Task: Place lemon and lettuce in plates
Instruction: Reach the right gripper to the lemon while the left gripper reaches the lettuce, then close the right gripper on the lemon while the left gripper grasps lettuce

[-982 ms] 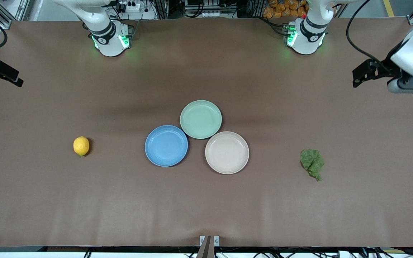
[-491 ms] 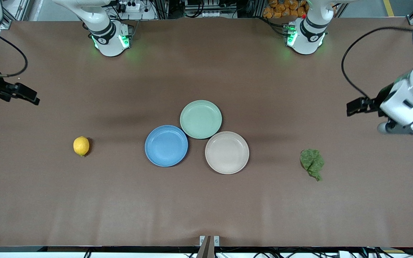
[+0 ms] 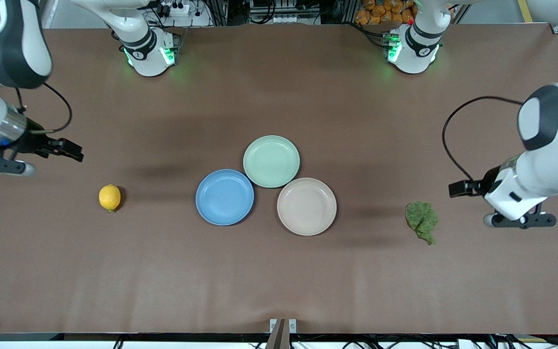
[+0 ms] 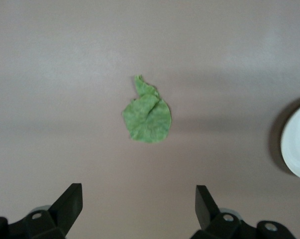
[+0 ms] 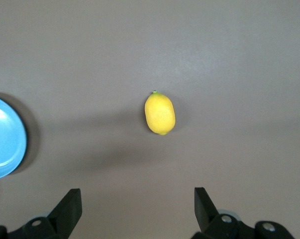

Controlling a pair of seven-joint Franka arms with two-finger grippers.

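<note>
Both grippers swung inward since earlier frames: right gripper (image 5: 136, 211) spread wide, empty, aimed at lemon (image 3: 110, 198) mid-left; left gripper (image 4: 137, 209) likewise at lettuce (image 3: 422, 221) lower right. Plates (image 3: 224, 197) unfilled at centre.

mint-green plate (image 3: 271, 161), brown table (image 3: 279, 281)

white arms (image 3: 545, 169), black joints, green base lights

Your front view looks down from high across the table (image 3: 279, 281), facing both bases. Each wrist view looks straight down: the left shares the lettuce (image 4: 147, 113) (image 3: 422, 220), the right shares the lemon (image 5: 159, 113) (image 3: 109, 197).
</note>
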